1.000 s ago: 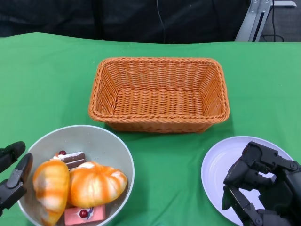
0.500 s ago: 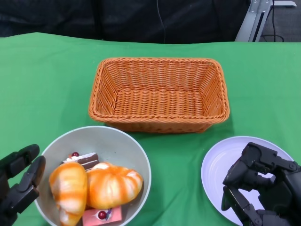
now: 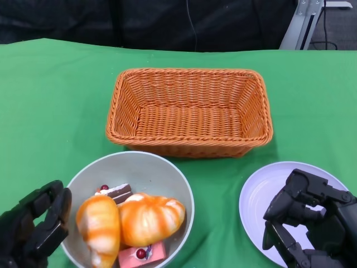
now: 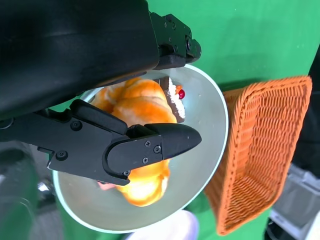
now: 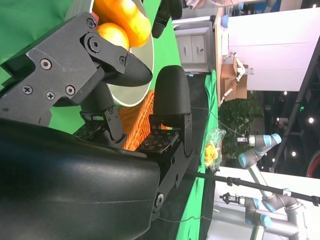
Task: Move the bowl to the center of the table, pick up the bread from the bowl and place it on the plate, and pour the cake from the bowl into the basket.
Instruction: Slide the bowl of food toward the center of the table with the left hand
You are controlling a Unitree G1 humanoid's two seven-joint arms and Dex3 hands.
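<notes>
The bowl [image 3: 131, 209] is being pushed by the left hand [image 3: 33, 231], which is pressed against the rim at 9 o'clock — fingers apart, nothing enclosed. The bowl is sitting at 7 o'clock of the basket [image 3: 188, 111], its far rim just short of the basket wall, and left of table center. 2 bread pieces [image 3: 150, 219] and 2 cake slices [image 3: 116, 193] are being carried inside; the second slice [image 3: 143, 255] is lying at the bowl's 6 o'clock. The right hand [image 3: 309, 223] is being held over the plate [image 3: 262, 198], fingers curled in with nothing in them.

Judgement: the centering step is being done. The push is best kept low and steady toward 3 o'clock — contact kept flat on the rim so the bowl is not being tipped or spun. The basket edge should be cleared, and the push stopped before the plate is touched.
</notes>
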